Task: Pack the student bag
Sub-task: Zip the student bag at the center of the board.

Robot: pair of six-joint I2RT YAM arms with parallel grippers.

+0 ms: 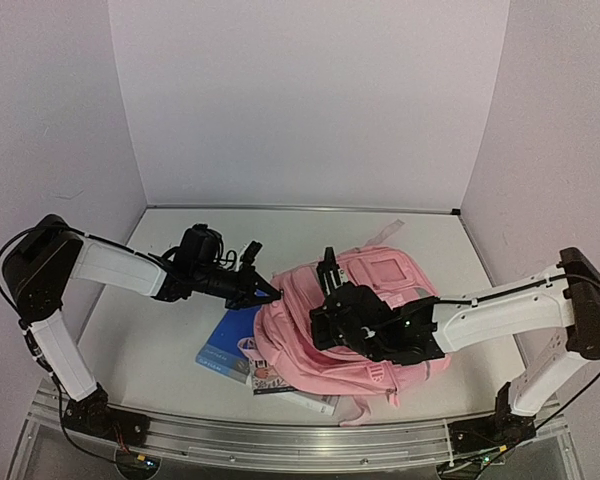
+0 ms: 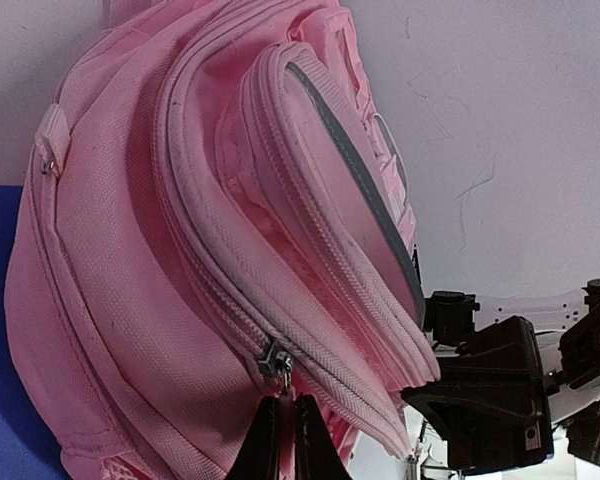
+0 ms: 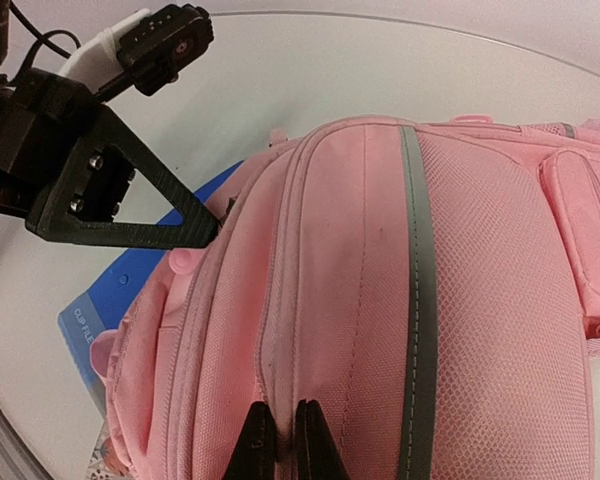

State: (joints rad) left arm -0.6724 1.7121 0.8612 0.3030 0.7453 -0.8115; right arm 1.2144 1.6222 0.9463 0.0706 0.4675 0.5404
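Student bag (image 1: 385, 272) lies flat on the middle of the table (image 1: 150, 340), its near-left corner overlapping a blue clip file (image 1: 223, 350). The left arm rises from its base to a high elbow at the left wall, and its forearm then runs level rightward to the bag's left edge. There the left gripper (image 1: 273, 293) is clenched on a zipper pull (image 2: 276, 362). The right arm bends at the right wall and stretches left over the bag with its wrist low. The right gripper (image 1: 328, 268) has its 2 fingers closed together, tips against the pink fabric; whether they pinch any cloth cannot be told.
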